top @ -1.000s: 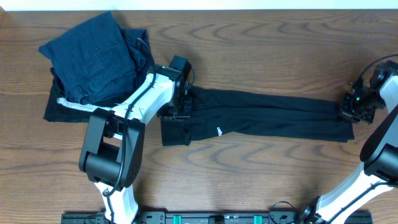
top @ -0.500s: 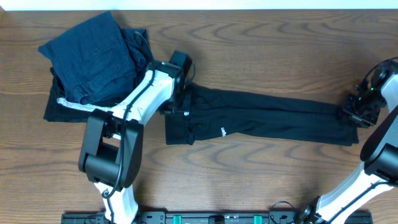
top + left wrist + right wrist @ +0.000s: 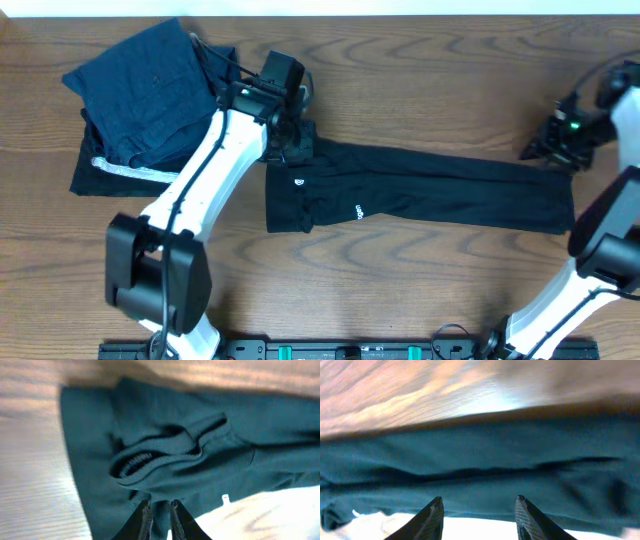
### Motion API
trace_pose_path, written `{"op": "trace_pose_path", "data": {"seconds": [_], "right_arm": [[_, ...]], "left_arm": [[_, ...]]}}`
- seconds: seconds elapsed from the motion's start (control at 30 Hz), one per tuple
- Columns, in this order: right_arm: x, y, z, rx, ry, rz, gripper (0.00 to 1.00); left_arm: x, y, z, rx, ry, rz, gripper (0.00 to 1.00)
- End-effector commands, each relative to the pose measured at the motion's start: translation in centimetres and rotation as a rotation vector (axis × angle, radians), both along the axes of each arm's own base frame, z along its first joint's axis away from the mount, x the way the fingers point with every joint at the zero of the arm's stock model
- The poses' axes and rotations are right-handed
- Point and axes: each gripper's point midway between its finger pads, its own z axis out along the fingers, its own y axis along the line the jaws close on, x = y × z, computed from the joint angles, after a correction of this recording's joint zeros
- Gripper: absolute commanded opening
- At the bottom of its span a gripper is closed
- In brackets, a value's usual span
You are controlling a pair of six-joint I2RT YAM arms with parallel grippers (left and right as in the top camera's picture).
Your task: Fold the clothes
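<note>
On the wooden table [image 3: 420, 70], to the right of the navy folded garment [image 3: 150, 85] and the black garment with a pale stripe [image 3: 130, 172]: the black top [image 3: 430, 195], drawn out into a long narrow band from left to right. Lying flat, with soft ridges along its length and small white logo prints [image 3: 356, 211] near the left end.

Left gripper [image 3: 297, 147] at the upper left corner of the band. Seen from its own camera, fingers [image 3: 146, 520] drawn almost together with nothing visible between them, so probably closed on air well above the cloth. Beyond them the collar [image 3: 165, 455], rumpled and gaping, and the small white neck label [image 3: 225, 498].

Right gripper [image 3: 548, 150] at the far right end, over the upper edge. Jaws spread wide and empty, with the fabric under them.

Judging by the ridges and the rumpled collar: thin, light, limp, not fragile. Likely to sag and bunch wherever not supported, and to slide easily on the smooth wood. No stiffness to push against, so better to lift and carry than to shove. Best to pinch through all layers at the end corners, close to the edge, not in the middle, for fear of raising the top layer only. At the left end, better to take the corner beside the collar, not the collar itself, as likely to twist.
</note>
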Motion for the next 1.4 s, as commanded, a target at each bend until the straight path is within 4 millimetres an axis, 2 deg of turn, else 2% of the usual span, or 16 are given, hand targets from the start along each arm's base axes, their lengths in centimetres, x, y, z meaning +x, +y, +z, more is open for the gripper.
{"op": "trace_pose_path", "data": {"seconds": [0.0,0.03,0.17,0.23,0.3,0.43,0.57,0.67,0.87,1.07,1.23,1.37], "right_arm": [[0.2,4.3,-0.4,0.039,0.008,0.105,0.41],[0.1,5.2,-0.5,0.04,0.013,0.128,0.36],[-0.8,8.7,-1.3,0.05,0.052,0.219,0.07],[-1.0,10.1,-1.9,0.05,0.055,0.257,0.02],[-1.3,11.5,-2.8,0.052,0.059,0.285,0.01],[-3.3,14.1,-5.0,0.056,0.102,0.352,0.01],[-4.9,16.0,-6.6,0.054,0.13,0.402,0.01],[-5.2,16.9,-8.0,0.041,0.104,0.437,0.01],[-3.5,17.0,-10.2,-0.015,-0.004,0.46,0.01],[-0.6,16.7,-10.6,-0.063,-0.126,0.459,0.01],[0.2,15.1,-10.9,-0.152,-0.141,0.452,0.02],[0.6,14.2,-10.9,-0.17,-0.148,0.438,0.03]], "left_arm": [[-1.5,-1.0,-2.6,-0.012,0.115,-0.011,0.16],[-1.7,-1.0,-3.0,-0.005,0.132,-0.012,0.16],[-2.4,-0.7,-5.3,0.027,0.21,-0.01,0.16],[-2.5,-0.6,-6.1,0.035,0.23,-0.01,0.16],[-2.6,-0.6,-6.9,0.041,0.246,-0.009,0.16],[-3.0,-0.4,-8.4,0.059,0.29,-0.008,0.16],[-3.3,-0.3,-9.5,0.072,0.322,-0.007,0.16],[-3.1,-0.4,-10.4,0.073,0.324,-0.007,0.16],[-1.1,-0.6,-11.1,0.074,0.244,-0.005,0.16],[2.4,-0.5,-11.2,0.105,0.088,-0.003,0.16],[4.0,2.4,-11.3,0.235,0.022,0.041,0.17],[5.2,3.5,-11.2,0.234,-0.009,0.067,0.17]]}}
